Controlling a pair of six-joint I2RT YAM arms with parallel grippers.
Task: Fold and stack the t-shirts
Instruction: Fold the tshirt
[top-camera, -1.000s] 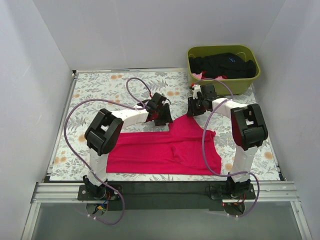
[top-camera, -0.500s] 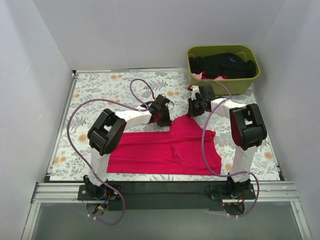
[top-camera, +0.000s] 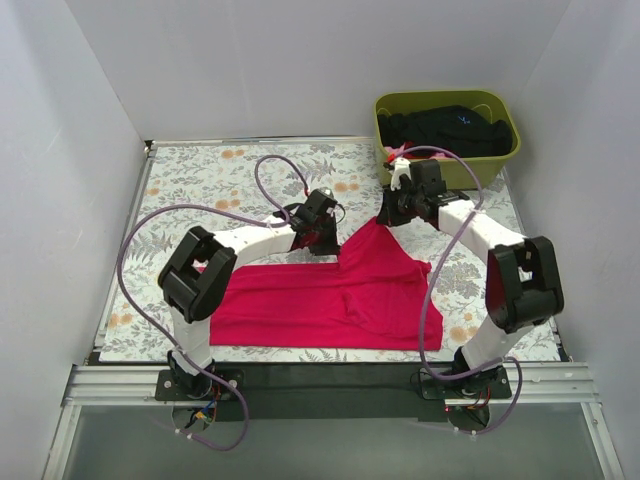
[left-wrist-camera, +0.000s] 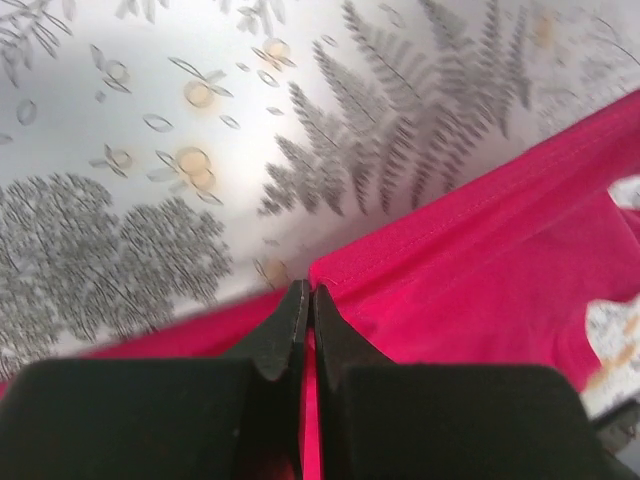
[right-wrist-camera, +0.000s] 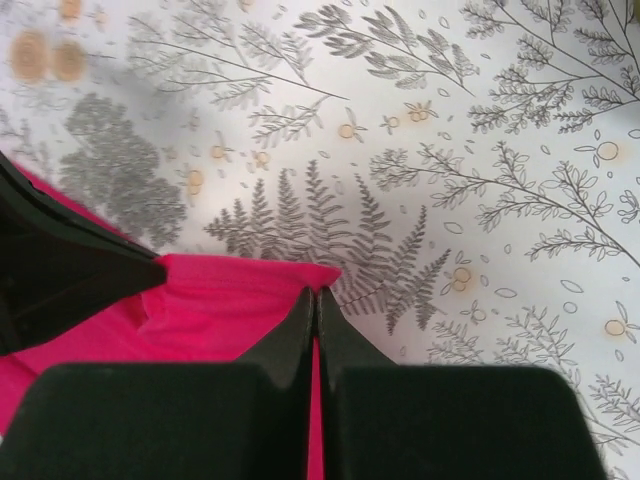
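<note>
Figure, read left to right. My left gripper (left-wrist-camera: 305, 292) is pressed together on the stitched far hem of the crimson t-shirt (top-camera: 320, 300). The shirt is a smooth knit lying mostly flat, a broad rectangle on the fern-printed tablecloth (top-camera: 210, 180) near the arm bases. My right gripper (right-wrist-camera: 315, 295) pinches the shirt's far corner, which tapers to a point. At far right, a glossy olive bin (top-camera: 500, 160) holds crumpled black t-shirts (top-camera: 450, 130).

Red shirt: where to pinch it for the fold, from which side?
Far hem, near its two ends, from above: the red shirt lies mostly flat, so only that thin edge offers a pinch; left tool and right tool are shut on it there.
</note>
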